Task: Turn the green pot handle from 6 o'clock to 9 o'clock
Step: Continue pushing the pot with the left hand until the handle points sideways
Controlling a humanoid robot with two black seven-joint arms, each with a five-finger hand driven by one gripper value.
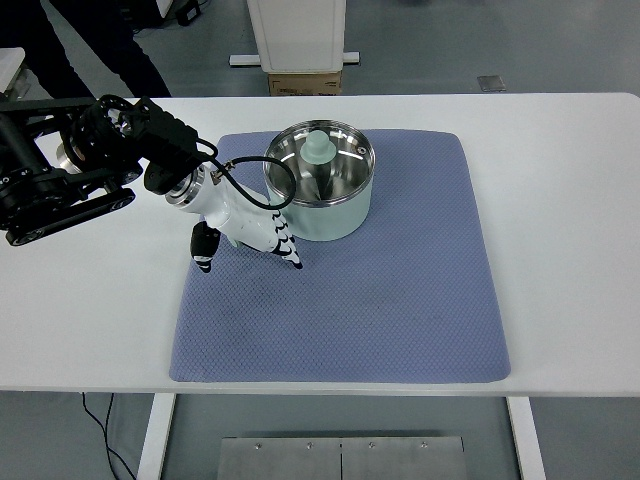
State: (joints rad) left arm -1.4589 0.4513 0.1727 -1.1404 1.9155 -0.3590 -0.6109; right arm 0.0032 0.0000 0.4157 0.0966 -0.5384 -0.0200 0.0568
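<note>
The pale green pot (335, 218) with a shiny steel inside stands at the back of the blue mat (400, 300). A pale green knob sits on top of its glass lid. I see no pot handle; the pot's near-left side is covered by my left hand (248, 245). That hand is white with black-banded fingertips (291, 250) that lie against the pot's lower left wall. The thumb (204, 250) is spread well away to the left, with only mat between them. The left arm (70, 180) comes in from the left edge.
The white table (570, 200) extends around the mat on all sides. A cardboard box (304, 82) and a white stand sit behind the table's far edge. A person's dark legs (90, 50) are at the top left.
</note>
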